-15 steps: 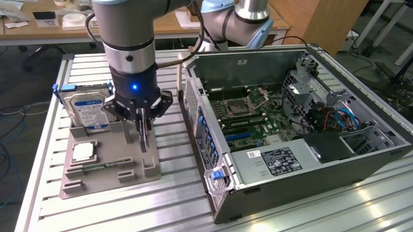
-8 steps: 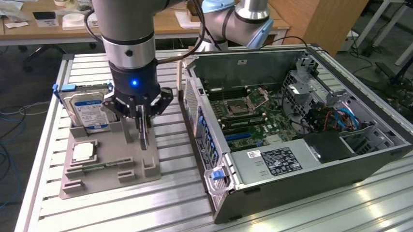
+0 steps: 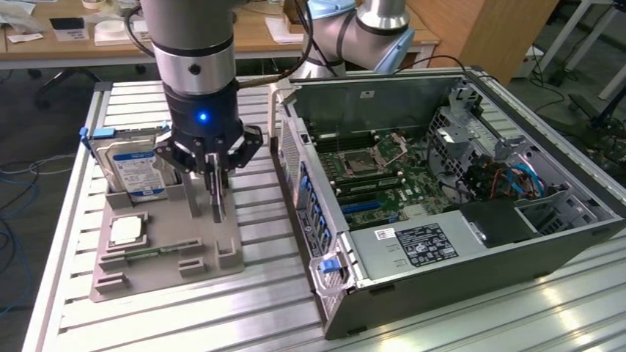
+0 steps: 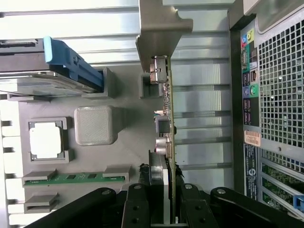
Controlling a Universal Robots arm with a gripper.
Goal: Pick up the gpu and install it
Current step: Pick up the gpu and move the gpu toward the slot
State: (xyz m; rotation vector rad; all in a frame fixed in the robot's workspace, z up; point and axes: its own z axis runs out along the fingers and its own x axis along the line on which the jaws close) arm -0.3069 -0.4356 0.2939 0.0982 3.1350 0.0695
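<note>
While my black gripper pinches the thin green-black gpu card, its long side runs out level from the jaws over the grey plastic tray, with the open dark computer case beside.

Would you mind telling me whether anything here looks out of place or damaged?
Nothing stands out. The claw grips the gpu upright at the grey tray; the hard drive, CPU chip and memory stick sit squarely in their holders.
</note>
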